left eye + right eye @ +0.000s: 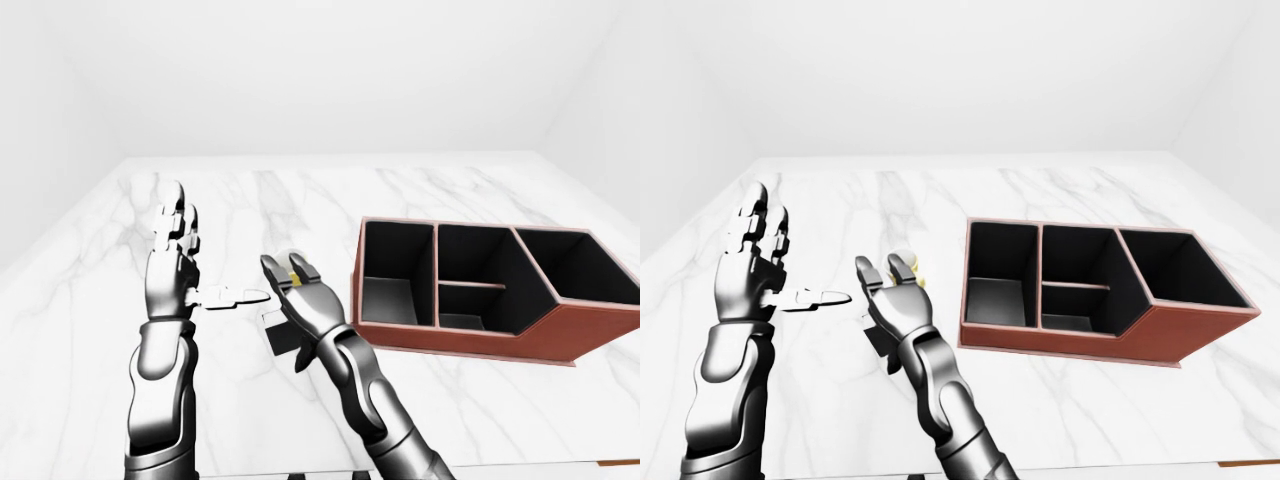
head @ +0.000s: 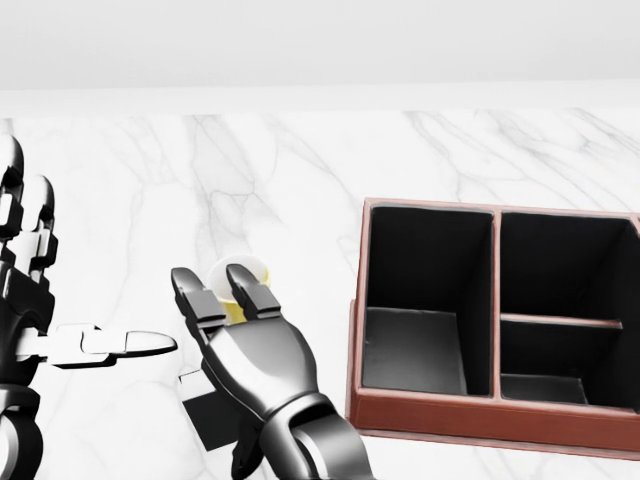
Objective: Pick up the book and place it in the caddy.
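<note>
**Both hands open over the marble worktop, caddy to the right**

Seen whole only in the two eye views: a reddish-brown caddy (image 1: 1095, 300) with black-lined compartments, standing on the white grey-veined marble worktop (image 1: 420, 200), its slanted end pointing toward the right edge. Cut off at the right in the head view, with just the tall left compartment and the two stacked middle ones showing. Closest look at the right hand in the head view; forearms and elbows visible only in the eye views.

Left hand (image 1: 172, 250), glossy grey metal, raised upright at the left of the left-eye view, fingers straight and spread, thumb stretched out sideways toward the right hand. Empty, touching nothing visible.

Right hand (image 2: 245, 335), same grey metal, held palm-down and open left of the caddy, two fingers (image 2: 252, 285) reaching up the picture, not curled around anything. Well apart from the caddy wall.

Just beyond those fingertips in the head view, a small pale yellow-and-white object (image 2: 240, 285), mostly hidden; this is not the book, but what it is, cannot tell. Whether the fingers touch it, cannot tell. Below the palm, a dark flat patch (image 2: 215, 415) on the worktop, shadow or object unclear. Compartments of the caddy showing only black lining.
</note>
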You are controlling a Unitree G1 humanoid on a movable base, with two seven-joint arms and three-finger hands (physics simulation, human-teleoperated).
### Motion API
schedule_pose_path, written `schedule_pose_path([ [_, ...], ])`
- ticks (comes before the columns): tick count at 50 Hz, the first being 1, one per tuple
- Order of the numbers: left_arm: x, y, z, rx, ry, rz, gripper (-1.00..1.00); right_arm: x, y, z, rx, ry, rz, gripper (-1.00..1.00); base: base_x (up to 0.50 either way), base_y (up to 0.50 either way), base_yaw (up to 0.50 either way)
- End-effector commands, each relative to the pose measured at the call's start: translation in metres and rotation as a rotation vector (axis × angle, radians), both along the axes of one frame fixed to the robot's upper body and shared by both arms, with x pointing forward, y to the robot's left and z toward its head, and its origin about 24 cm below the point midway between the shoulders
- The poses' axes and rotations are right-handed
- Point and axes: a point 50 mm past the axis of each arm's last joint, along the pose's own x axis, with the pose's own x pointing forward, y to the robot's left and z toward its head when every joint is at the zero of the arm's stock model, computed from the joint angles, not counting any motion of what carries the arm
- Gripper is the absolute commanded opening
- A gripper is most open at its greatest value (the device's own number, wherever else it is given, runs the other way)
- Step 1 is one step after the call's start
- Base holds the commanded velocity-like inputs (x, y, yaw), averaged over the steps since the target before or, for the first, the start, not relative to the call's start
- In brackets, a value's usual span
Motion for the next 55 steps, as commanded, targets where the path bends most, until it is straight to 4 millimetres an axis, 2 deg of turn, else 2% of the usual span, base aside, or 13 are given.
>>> schedule_pose_path([
  [1, 0.001, 0.0, -0.004, -0.004, 0.016, -0.002, 1.0, 0.011, 0.017, -0.017, -0.053, 0.035, 0.006, 1.0, 0.0, 0.0, 0.0],
  [7, 0.001, 0.001, -0.004, -0.005, 0.016, 0.001, 1.0, 0.015, 0.019, -0.025, -0.094, 0.043, -0.001, 1.0, 0.0, 0.0, 0.0],
  [33, 0.0, 0.003, -0.006, -0.009, 0.023, 0.006, 1.0, 0.003, 0.01, -0.066, -0.191, 0.155, -0.005, 1.0, 0.0, 0.0, 0.0],
  [35, 0.0, 0.002, -0.005, -0.007, 0.02, 0.004, 1.0, 0.002, 0.009, -0.069, -0.195, 0.165, -0.006, 0.74, 0.0, 0.0, 0.0],
  [36, 0.0, 0.002, -0.005, -0.007, 0.02, 0.005, 1.0, 0.002, 0.008, -0.07, -0.194, 0.17, -0.006, 0.52, 0.0, 0.0, 0.0],
  [38, 0.0, 0.003, -0.004, -0.007, 0.019, 0.005, 1.0, 0.002, 0.008, -0.072, -0.194, 0.181, -0.008, 0.44, 0.0, 0.0, 0.0],
  [43, 0.0, 0.003, -0.003, -0.006, 0.012, 0.006, 1.0, 0.007, 0.003, -0.081, -0.19, 0.206, -0.033, -0.16, 0.0, 0.0, 0.0],
  [46, 0.0, 0.003, -0.002, -0.004, 0.008, 0.005, 1.0, 0.011, 0.003, -0.082, -0.191, 0.213, -0.04, -0.22, 0.0, 0.0, 0.0],
  [48, 0.0, 0.003, -0.002, -0.005, 0.008, 0.005, 1.0, 0.013, 0.002, -0.084, -0.189, 0.219, -0.047, -0.34, 0.0, 0.0, 0.0],
  [51, 0.0, 0.003, -0.001, -0.004, 0.007, 0.004, 1.0, 0.018, 0.0, -0.087, -0.189, 0.218, -0.058, -0.97, 0.0, 0.0, 0.0],
  [55, 0.0, 0.003, -0.001, -0.005, 0.005, 0.004, 1.0, 0.021, -0.004, -0.089, -0.177, 0.214, -0.068, -1.0, 0.0, 0.0, 0.0],
])
